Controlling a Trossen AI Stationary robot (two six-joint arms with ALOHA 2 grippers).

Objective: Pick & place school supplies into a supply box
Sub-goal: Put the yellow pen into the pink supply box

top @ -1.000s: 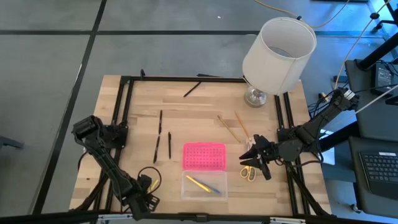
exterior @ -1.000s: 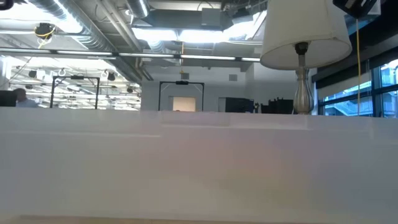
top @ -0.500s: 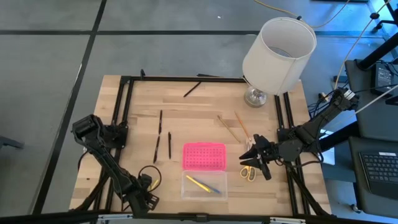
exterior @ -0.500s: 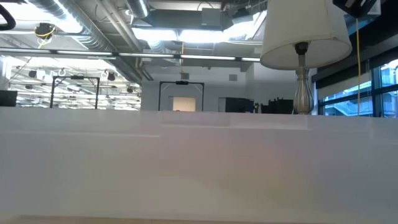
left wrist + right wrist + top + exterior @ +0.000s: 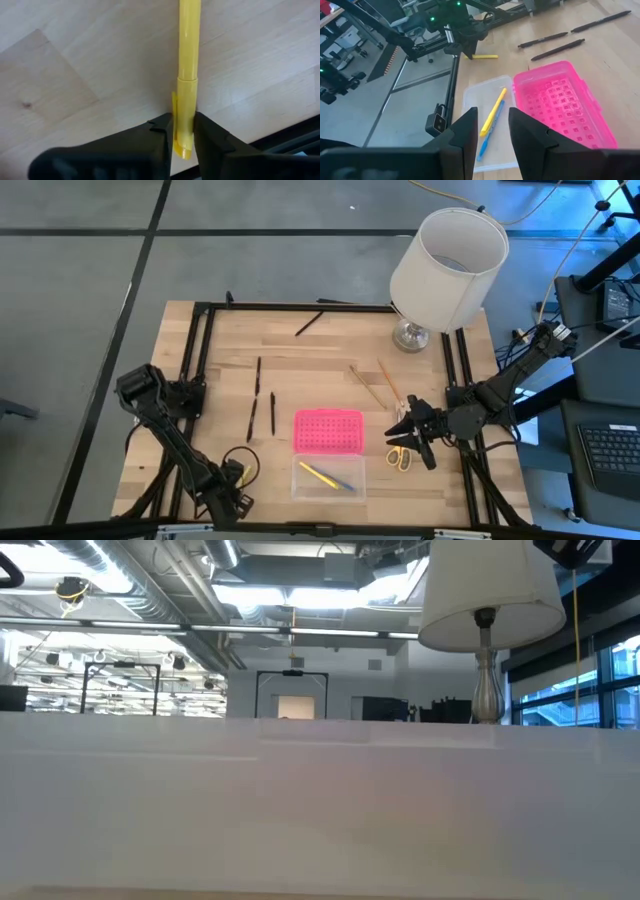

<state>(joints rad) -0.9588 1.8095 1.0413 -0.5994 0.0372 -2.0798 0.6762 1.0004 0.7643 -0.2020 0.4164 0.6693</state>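
Observation:
A yellow pen [image 5: 189, 45] lies near the table's near left corner, and my left gripper [image 5: 182, 135] [image 5: 238, 482] is shut on it. The supply box stands open at the near middle. Its pink lid [image 5: 328, 430] lies flat beyond its clear base [image 5: 328, 477], which holds a yellow pen [image 5: 493, 111] and a blue one. My right gripper [image 5: 408, 436] [image 5: 492, 135] hovers open just beyond the yellow-handled scissors [image 5: 399, 459], with nothing between its fingers. Black pens [image 5: 257, 375] and wooden pencils [image 5: 371, 387] lie flat on the table. My left gripper pinches the yellow pen's cap end [image 5: 184, 112], beside the clip, between its two fingers [image 5: 156, 142]. The fingers come from above and lie across the pen. The rest of the pen runs out beyond them along the wooden table top.
A white-shaded lamp [image 5: 447, 258] stands at the far right of the table. One black pen [image 5: 309, 323] lies near the far edge. A black frame [image 5: 200, 370] borders the work area. There is bare wood between the black pens and the pencils.
My left gripper has shut on the yellow pen, staying near the table's near left corner. The pen lies where it was.

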